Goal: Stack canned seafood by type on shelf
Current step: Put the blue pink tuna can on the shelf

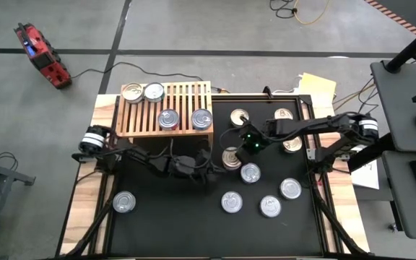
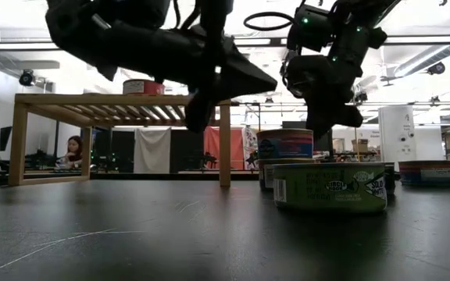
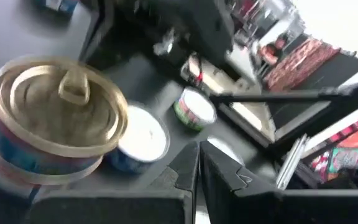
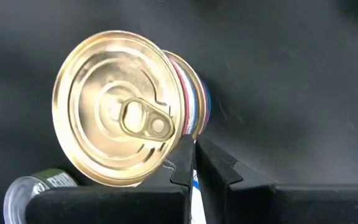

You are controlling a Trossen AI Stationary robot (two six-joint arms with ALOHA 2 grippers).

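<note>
We count four round metal tins (image 1: 167, 119) on the slatted light-wood shelf (image 1: 166, 108); the others stand on the black table mat (image 1: 165, 217). Both the left gripper (image 1: 206, 175) and the right gripper (image 1: 231, 139) are clenched, empty, above the mat. Grey concrete floor (image 1: 193, 29) surrounds the table

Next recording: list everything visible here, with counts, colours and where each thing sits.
shelf: one, light wood, slatted, on the table's left side.
cans on the shelf: four, gold and silver lids, two at one corner, two along the opposite edge.
cans on the mat: nine, gold lids grouped towards the right arm, silver ones spread below them in the high view, one alone on the left side.
mat: one, black, covering the table.
red device: one, on the floor beyond the table.
person: one, seated in the room behind.
left end effector: shut, mid-table beside the shelf.
right end effector: shut, over a gold-lidded can.
</note>
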